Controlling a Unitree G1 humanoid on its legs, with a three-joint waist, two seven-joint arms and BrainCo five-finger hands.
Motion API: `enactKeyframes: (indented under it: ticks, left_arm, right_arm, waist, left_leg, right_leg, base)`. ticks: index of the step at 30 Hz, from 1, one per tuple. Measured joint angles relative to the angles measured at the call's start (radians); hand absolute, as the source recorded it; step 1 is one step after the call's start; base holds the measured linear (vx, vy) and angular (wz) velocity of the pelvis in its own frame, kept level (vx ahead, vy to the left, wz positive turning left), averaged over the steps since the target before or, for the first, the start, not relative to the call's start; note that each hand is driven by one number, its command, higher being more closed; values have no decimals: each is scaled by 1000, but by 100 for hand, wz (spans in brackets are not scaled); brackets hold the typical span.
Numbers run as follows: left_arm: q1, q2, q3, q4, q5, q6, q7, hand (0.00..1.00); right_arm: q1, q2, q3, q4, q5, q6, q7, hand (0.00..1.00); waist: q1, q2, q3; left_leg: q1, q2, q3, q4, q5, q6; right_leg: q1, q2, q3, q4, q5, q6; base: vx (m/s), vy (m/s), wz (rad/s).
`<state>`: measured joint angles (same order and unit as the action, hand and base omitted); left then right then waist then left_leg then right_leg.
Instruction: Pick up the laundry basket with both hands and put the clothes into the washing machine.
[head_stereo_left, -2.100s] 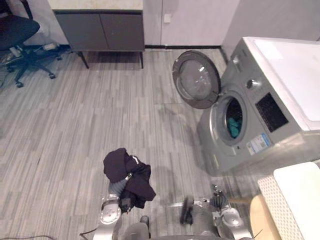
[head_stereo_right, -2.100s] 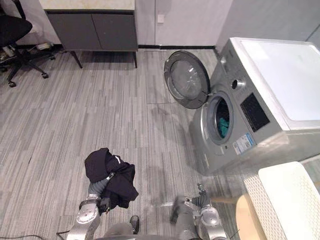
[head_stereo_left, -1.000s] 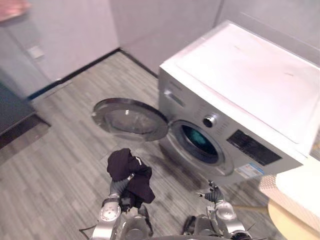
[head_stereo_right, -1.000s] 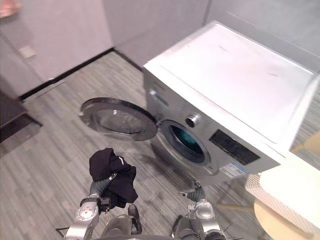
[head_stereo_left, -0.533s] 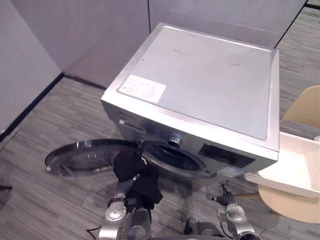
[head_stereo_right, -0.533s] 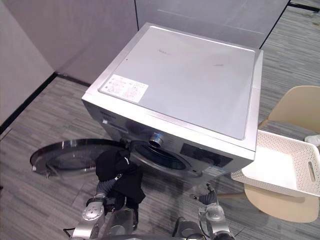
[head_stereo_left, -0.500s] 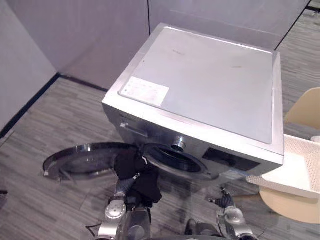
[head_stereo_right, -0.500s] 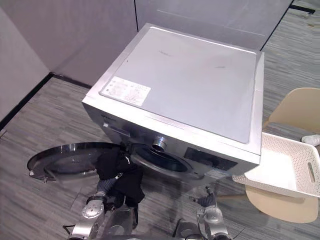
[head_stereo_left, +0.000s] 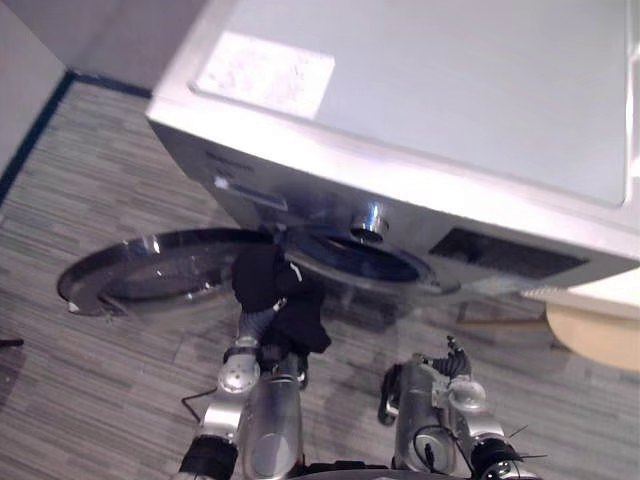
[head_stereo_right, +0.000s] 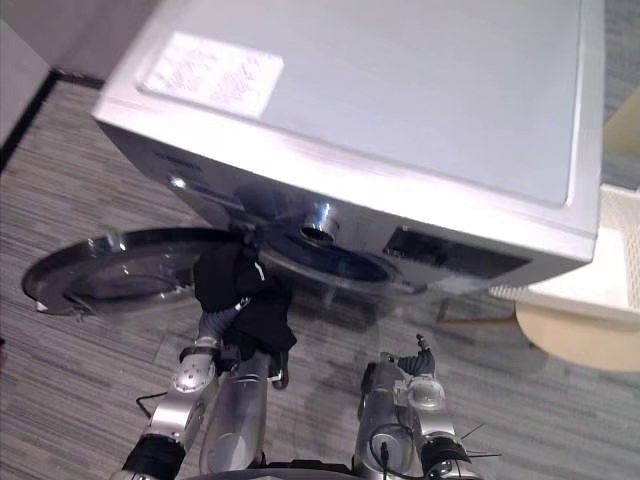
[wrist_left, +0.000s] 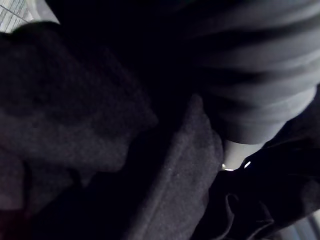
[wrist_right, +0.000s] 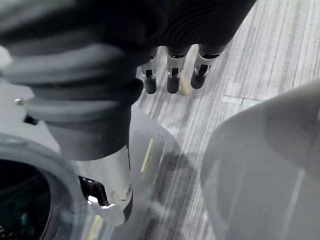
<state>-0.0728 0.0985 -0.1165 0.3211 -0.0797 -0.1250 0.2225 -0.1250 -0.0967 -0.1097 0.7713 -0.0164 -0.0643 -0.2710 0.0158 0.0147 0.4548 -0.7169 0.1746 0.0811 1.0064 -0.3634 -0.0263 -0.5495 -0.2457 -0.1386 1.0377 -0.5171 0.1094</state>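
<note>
Now my left hand (head_stereo_left: 253, 326) is raised under the black garment (head_stereo_left: 275, 295), which drapes over it; how it grips I cannot tell. The cloth hangs just before the open drum mouth (head_stereo_left: 355, 258) of the washing machine (head_stereo_left: 420, 120), whose door (head_stereo_left: 150, 272) is swung out left. My right hand (wrist_right: 172, 82) hangs near, loose and empty. I judge this the loading step: next, reach forward into the drum and release.

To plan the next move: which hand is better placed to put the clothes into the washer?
Left. The left hand carries the black clothes right in front of the open drum, so only a short push remains. The right hand is open and holds nothing.
</note>
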Motion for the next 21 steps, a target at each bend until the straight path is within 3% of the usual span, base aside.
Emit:
enactKeyframes:
  ticks: [1, 10, 13, 17, 18, 21]
  left_arm:
    - [-26, -17, 0, -41, 0, -1, 15, 100]
    - [-390, -42, -10, -80, 14, 6, 85, 100]
    - [-550, -3, -9, -80, 15, 14, 116, 100]
    - [-811, 149, -15, -74, 55, 33, 145, 100]
    - [-919, 201, -22, -51, 62, 34, 158, 0]
    - [-1104, 259, -42, 35, 100, 41, 174, 0]
  right_arm:
    - [-4, 8, -3, -64, 9, -1, -17, 0]
    - [-84, 52, -15, -341, 44, -11, -59, 0]
    - [-85, 53, -12, -426, 46, -30, -58, 0]
    - [-85, 74, -9, -526, 46, -51, -57, 0]
    - [-86, 79, -10, -548, 48, -66, -57, 0]
    - [-90, 87, -10, -566, 56, -87, -56, 0]
  waist:
    - [0, 0, 0]
    - [-5, -25, 32]
    - [-16, -26, 33]
    - [-52, -29, 33]
    - [-57, -30, 33]
    - [-61, -43, 39]
  left_leg:
    - [-106, 24, 0, 84, -22, 1]
    - [-498, 103, 12, 352, -46, 20]
    - [-585, 122, 12, 403, -47, 23]
    - [-671, 140, 8, 453, -47, 27]
    - [-698, 144, 2, 469, -45, 31]
    - [-730, 159, -7, 501, -48, 34]
  right_leg:
    - [-116, 3, 18, 92, -23, -5]
    - [-568, 41, 121, 395, -53, -17]
    - [-667, 57, 142, 449, -53, -18]
    - [-765, 74, 160, 501, -52, -19]
    - [-790, 80, 162, 515, -52, -20]
    - [-818, 92, 161, 542, -52, -20]
  base:
    - [-198, -5, -42]
    - [-135, -28, -28]
    - [-100, -60, -18]
    - [-47, -71, -16]
    - [-13, -62, -11]
    - [6, -50, -13]
